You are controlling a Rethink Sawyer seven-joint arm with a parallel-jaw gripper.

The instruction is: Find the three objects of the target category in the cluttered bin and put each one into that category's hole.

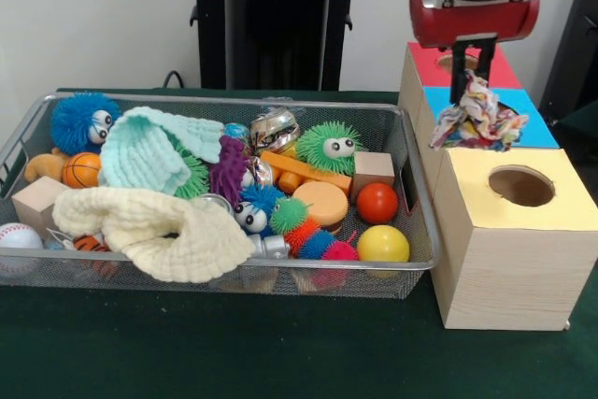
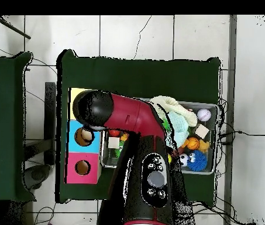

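Dangling patterned cloth [image 1: 477, 119] from gripper [image 1: 472, 81], no legible writing

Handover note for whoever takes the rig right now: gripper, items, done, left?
Gripper: shut on a multicoloured cloth, hanging above the yellow box, not yet dropped.
Box row: red box, blue, then yellow box, each with a hole on top.
Mesh bin holds a cream cloth and a mint cloth among balls, blocks and spiky toys.
Done: one cloth lifted out.
Left: release it, then likely the other two cloths.
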